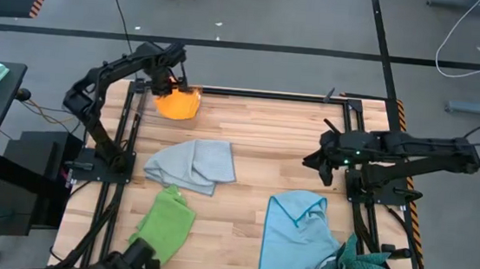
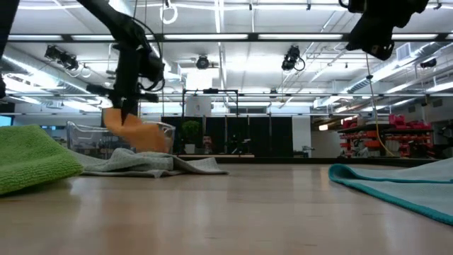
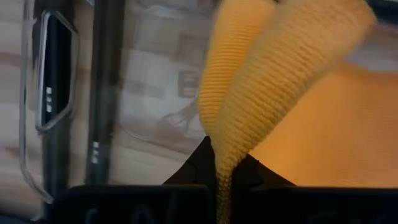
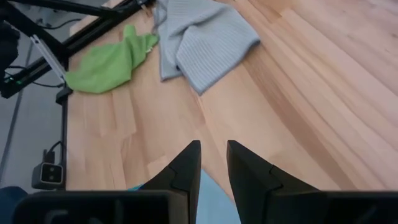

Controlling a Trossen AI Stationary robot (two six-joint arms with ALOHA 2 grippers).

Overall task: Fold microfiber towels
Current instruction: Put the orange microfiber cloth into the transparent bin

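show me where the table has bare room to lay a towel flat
The widest bare patch of table runs from the orange-yellow towel to the right gripper, above the grey towel. The front is crowded: lime green towel, light blue towel, plant.

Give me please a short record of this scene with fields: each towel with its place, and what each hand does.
orange towel: pinched and lifted by the left hand, far left corner of table, over a clear box
grey towel: crumpled, left of centre
green towel: crumpled, near left edge
blue towel: spread unevenly, near right
left hand: shut on orange towel
right hand: raised over the table's right side, holds nothing, fingers slightly apart
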